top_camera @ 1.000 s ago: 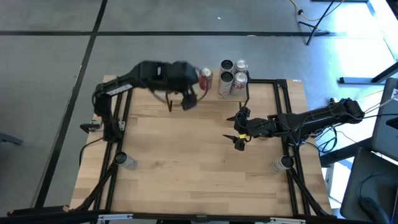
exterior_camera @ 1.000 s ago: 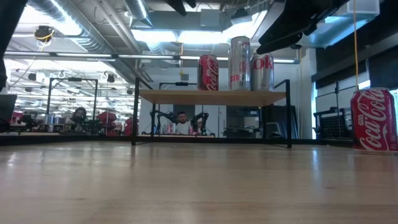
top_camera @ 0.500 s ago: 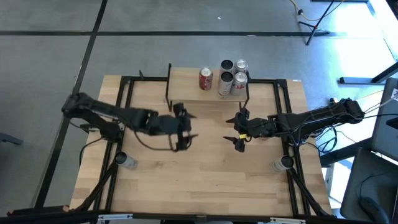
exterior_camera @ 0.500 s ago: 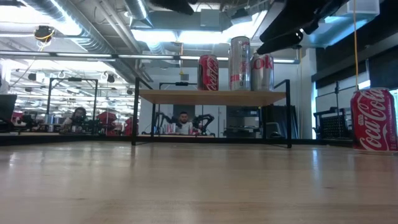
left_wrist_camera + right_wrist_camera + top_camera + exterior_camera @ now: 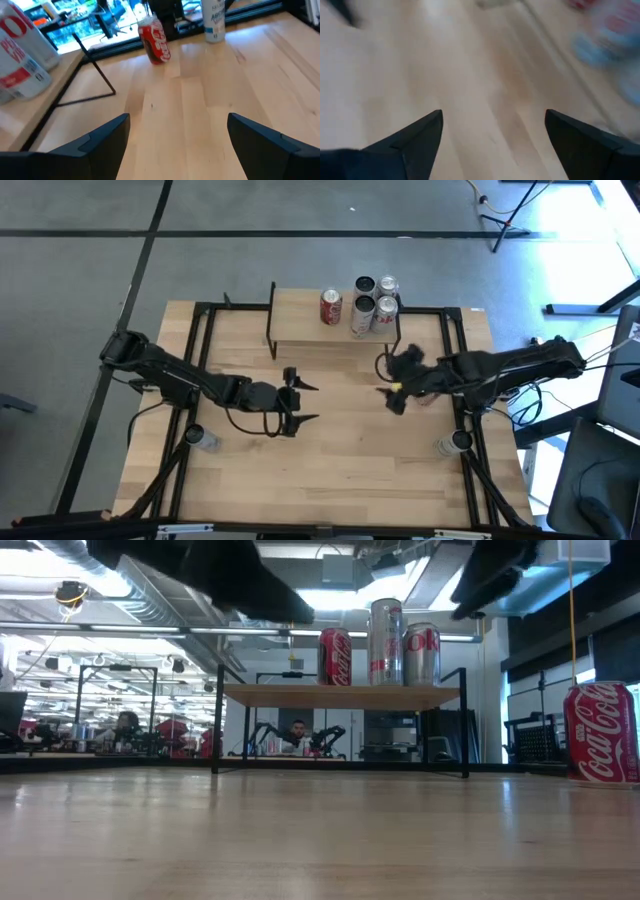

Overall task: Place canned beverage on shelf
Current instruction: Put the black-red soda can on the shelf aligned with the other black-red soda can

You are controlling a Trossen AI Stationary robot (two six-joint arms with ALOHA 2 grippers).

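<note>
The shelf (image 5: 300, 315) stands at the table's far middle on thin black legs; it also shows in the low view (image 5: 340, 696). On its right part stand a red can (image 5: 331, 307) and several silver cans (image 5: 375, 305). Another red can (image 5: 155, 40) stands upright on the table at the right (image 5: 600, 732); in the high view my right arm hides it. My left gripper (image 5: 305, 403) is open and empty over the table's middle. My right gripper (image 5: 392, 380) is open and empty just in front of the shelf's right end.
A white can (image 5: 215, 20) stands in front of the red can near the table's right frame post (image 5: 447, 444). A black frame (image 5: 200, 330) runs along the table's edges. Bare wood (image 5: 330, 460) lies between both grippers and the near edge.
My left gripper has drawn back from the shelf beside the red can toward the table's near edge and come to hover over the table's middle, still open. My right gripper has swung a little toward the far edge and turned. The cans on the shelf have stayed put.
</note>
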